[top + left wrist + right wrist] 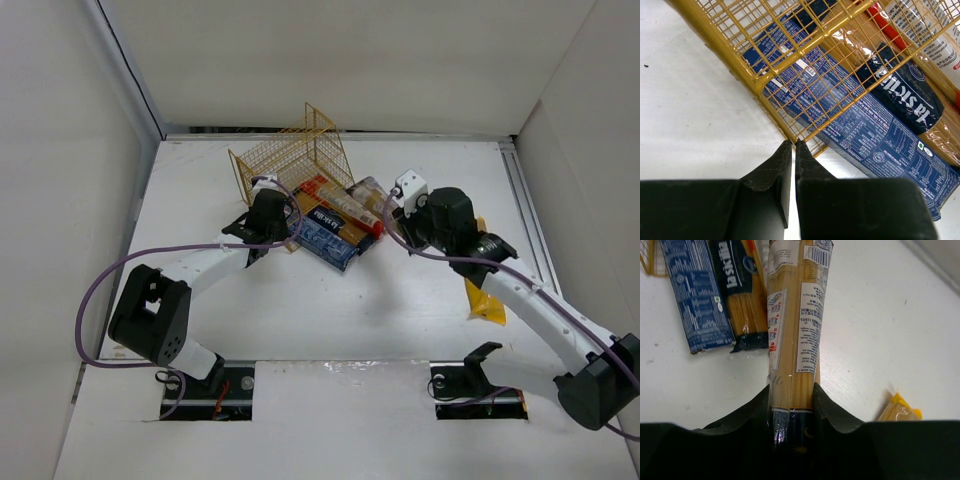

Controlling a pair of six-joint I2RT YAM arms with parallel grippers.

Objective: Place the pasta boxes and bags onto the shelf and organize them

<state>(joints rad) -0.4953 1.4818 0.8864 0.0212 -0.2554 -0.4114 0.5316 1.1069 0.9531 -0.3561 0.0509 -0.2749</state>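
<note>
The gold wire shelf stands at the back middle. In the left wrist view its grid covers a dark-blue box and a brown-black pack. My left gripper is shut, its tips pinching the shelf's lower corner wire; it also shows in the top view. My right gripper is shut on a clear spaghetti bag with white labels and a dark end, held just right of the pile. The blue box and the brown-black pack lie left of it.
A yellow bag lies on the table under my right arm and shows in the right wrist view. A pack with a red end lies on the pile. White walls close in the table on three sides.
</note>
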